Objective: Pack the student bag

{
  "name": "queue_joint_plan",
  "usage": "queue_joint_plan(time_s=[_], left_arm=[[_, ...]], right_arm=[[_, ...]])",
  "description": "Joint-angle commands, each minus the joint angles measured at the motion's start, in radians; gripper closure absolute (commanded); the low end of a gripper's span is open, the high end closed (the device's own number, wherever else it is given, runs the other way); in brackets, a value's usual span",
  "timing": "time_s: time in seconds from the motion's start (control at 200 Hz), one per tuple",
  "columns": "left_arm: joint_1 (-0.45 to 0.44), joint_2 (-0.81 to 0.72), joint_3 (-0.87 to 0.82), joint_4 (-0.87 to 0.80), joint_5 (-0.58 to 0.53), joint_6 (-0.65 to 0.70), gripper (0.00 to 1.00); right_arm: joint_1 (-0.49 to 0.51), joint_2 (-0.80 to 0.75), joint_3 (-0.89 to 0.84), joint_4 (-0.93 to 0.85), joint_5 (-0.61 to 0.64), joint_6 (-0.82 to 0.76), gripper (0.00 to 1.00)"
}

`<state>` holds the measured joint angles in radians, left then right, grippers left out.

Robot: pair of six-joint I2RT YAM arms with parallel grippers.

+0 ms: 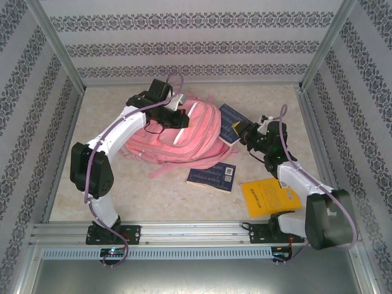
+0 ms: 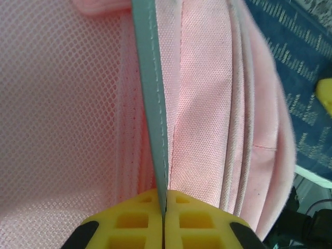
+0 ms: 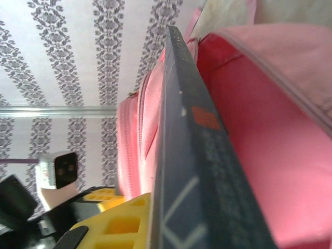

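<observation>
Left wrist: left gripper [image 2: 163, 220] pinches bag [image 2: 207, 104] edge; right gripper [image 1: 248, 132] clamps book [image 1: 234, 116].

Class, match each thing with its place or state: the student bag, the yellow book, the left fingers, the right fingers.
Things:
1 student bag
2 yellow book
3 left fingers
4 right fingers

Places or states:
A gripping a dark blue book
B flat on the table, near right corner, untouched
C pinching a grey strip of the bag
D pink, mid-table

Pairs: 1-D, 2-B, 3-C, 4-A
</observation>
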<state>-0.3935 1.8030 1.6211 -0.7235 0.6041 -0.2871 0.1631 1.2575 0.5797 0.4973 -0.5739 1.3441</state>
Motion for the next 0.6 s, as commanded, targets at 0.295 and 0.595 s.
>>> queue_joint_plan(time_s=[0.295,0.595], left_arm=[[-0.196,-0.175,0.059,-0.137,-0.393,0.063,0.35],[-0.354,-0.101,0.107,-0.141,-0.588,0.063,0.23]], right_arm=[[0.078,-0.038,0.001,0.234,-0.066,0.155,1.00],[0.106,-0.038,0.002,0.236,-0.048,0.165,1.00]])
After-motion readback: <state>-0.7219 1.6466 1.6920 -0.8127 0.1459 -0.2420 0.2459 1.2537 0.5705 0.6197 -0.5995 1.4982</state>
